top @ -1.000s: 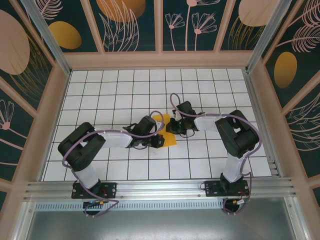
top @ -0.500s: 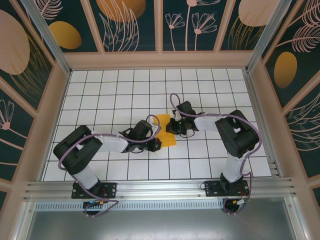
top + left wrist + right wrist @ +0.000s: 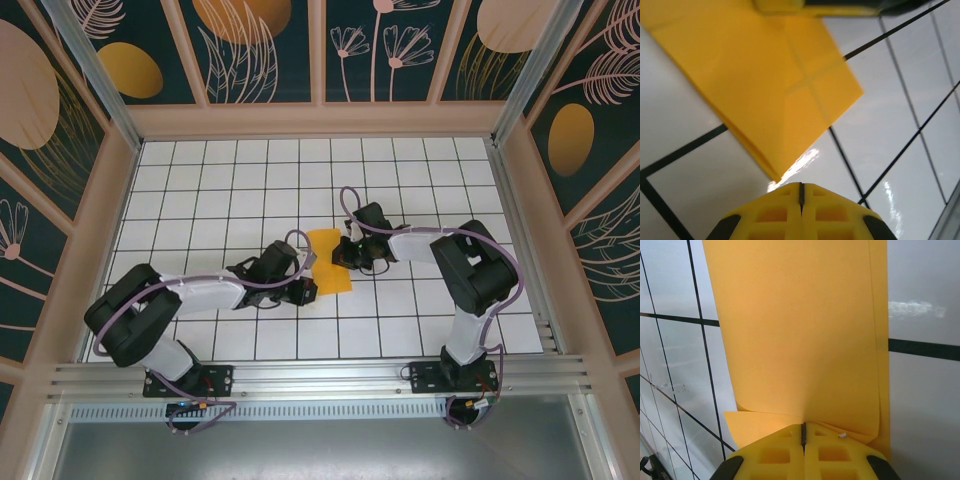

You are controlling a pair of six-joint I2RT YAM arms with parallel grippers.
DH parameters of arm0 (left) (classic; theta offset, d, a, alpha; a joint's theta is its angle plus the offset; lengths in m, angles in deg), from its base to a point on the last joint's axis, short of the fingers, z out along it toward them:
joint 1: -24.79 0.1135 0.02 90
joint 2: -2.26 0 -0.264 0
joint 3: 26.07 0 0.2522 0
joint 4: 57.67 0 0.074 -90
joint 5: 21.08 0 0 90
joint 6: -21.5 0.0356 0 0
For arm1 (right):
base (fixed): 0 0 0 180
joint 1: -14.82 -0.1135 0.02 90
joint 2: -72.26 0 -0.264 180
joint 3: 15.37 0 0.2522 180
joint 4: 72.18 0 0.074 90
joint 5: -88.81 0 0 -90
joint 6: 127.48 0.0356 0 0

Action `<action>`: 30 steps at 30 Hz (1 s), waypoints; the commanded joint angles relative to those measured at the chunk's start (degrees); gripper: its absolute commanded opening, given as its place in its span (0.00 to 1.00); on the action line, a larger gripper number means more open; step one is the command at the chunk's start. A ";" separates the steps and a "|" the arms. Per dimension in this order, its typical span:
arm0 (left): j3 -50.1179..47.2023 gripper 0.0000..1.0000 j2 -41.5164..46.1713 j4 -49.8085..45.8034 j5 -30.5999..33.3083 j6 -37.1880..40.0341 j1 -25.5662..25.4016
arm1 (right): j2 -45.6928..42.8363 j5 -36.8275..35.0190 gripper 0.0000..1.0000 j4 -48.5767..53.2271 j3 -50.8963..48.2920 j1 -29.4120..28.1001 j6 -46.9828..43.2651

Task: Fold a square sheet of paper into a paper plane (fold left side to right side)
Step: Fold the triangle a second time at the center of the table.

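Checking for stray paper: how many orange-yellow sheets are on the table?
1. The square sheet of paper lies folded at the middle of the table, between the left gripper and the right gripper. The arms might hide more.

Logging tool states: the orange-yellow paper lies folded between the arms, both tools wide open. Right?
No: the left tool and right tool are both shut, fingers together in each wrist view. The paper does lie folded between the arms.
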 commanded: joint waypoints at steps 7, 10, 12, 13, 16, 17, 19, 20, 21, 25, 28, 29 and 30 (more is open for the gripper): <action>7.40 0.04 -8.28 0.03 2.60 2.82 -0.08 | 0.89 -3.18 0.02 5.52 -1.04 0.19 -1.21; 8.86 0.04 -10.41 0.77 3.35 2.39 -0.04 | 0.79 -3.07 0.02 5.67 -0.95 0.19 -1.30; 9.52 0.04 -12.61 1.01 3.35 2.21 0.00 | 0.81 -3.09 0.02 5.71 -1.08 0.19 -1.35; 9.61 0.04 -12.99 0.98 3.36 2.11 -0.08 | 0.73 -3.18 0.02 5.83 -1.08 0.19 -1.30; 9.13 0.04 -13.33 -0.02 3.77 2.37 0.02 | 0.65 -3.40 0.02 5.92 -1.03 0.19 -1.39; 8.75 0.04 -13.29 -0.37 3.87 2.46 -0.03 | 0.66 -3.45 0.02 6.01 -1.06 0.19 -1.49; 7.45 0.04 -12.83 -1.16 3.97 2.55 -0.07 | 0.71 -3.53 0.02 6.03 -0.95 0.23 -1.57; 6.63 0.04 -12.53 -1.27 3.74 2.55 -0.03 | 0.75 -3.53 0.02 6.04 -0.95 0.18 -1.57; 5.99 0.04 -12.22 -1.36 3.50 2.60 -0.08 | 0.77 -3.53 0.02 6.07 -0.95 0.26 -1.56; 3.12 0.04 -11.57 -1.58 0.45 2.68 -0.09 | 1.22 -3.34 0.02 6.02 -0.73 0.24 -1.65; 0.57 0.04 -11.09 -1.23 -0.39 2.32 -0.12 | 1.39 -3.31 0.02 6.02 -0.56 0.26 -1.65; -0.27 0.04 -9.46 -0.87 -0.78 2.06 -0.04 | 1.39 -3.27 0.02 6.06 -0.51 0.26 -1.65; -1.02 0.04 -8.55 -0.41 -1.56 1.90 -0.12 | 1.48 -3.26 0.02 6.02 -0.51 0.29 -1.70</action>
